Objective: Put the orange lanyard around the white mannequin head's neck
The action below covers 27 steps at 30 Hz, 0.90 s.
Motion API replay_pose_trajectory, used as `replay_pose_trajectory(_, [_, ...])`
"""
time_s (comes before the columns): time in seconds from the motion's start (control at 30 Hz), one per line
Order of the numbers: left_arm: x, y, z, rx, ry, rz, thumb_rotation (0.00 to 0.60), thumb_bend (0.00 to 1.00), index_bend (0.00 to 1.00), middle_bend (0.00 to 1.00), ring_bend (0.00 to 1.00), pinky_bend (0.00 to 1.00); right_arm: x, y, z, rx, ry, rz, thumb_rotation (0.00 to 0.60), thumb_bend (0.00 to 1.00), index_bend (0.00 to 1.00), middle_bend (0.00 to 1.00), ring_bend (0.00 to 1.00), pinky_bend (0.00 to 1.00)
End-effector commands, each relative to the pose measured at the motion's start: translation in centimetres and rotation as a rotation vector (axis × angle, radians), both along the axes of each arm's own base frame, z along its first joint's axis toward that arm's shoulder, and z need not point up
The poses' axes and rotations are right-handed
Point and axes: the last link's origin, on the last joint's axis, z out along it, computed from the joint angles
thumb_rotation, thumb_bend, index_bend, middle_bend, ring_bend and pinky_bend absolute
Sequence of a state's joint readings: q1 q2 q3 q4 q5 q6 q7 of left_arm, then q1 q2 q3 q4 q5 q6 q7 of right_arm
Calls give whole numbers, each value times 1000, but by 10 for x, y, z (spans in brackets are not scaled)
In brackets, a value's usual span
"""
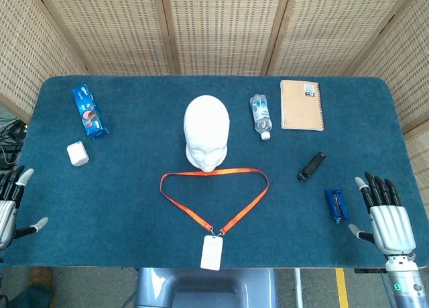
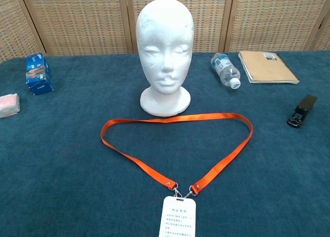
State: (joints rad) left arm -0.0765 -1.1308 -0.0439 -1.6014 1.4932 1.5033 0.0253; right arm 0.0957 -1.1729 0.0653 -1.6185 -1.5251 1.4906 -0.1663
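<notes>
The white mannequin head stands upright at the table's middle, facing me, also seen in the chest view as the mannequin head. The orange lanyard lies flat in a loop on the blue cloth just in front of its base, with a white badge card at the near end; the chest view shows the lanyard and card. My left hand hovers at the left table edge, fingers spread, empty. My right hand hovers at the right front, fingers spread, empty. Both are far from the lanyard.
A blue packet and a small white-pink block lie at left. A water bottle, a brown notebook, a black stapler and a blue clip lie at right.
</notes>
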Motion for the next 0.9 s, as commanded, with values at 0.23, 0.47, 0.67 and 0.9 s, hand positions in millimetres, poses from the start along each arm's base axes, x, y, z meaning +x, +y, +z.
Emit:
replay_pose_trajectory(0.23, [-2, 1, -2, -4, 11, 11, 600, 0, 0, 0, 0, 0, 6, -11, -5, 32, 3, 20, 600, 0, 0, 0, 0, 0])
replay_pose_trajectory(0.47, [-5, 13, -8, -8, 23, 31, 600, 0, 0, 0, 0, 0, 50, -80, -11, 206, -24, 122, 600, 0, 87, 0, 0, 0])
replay_pose_trajectory(0.67, [-6, 20, -16, -22, 40, 45, 600, 0, 0, 0, 0, 0, 87, -138, -40, 336, -94, 126, 600, 130, 299, 0, 0, 0])
replay_pose_trajectory(0.9, [-11, 24, -20, -31, 47, 71, 600, 0, 0, 0, 0, 0, 100, -175, -77, 375, -147, 56, 600, 345, 387, 0, 0, 0])
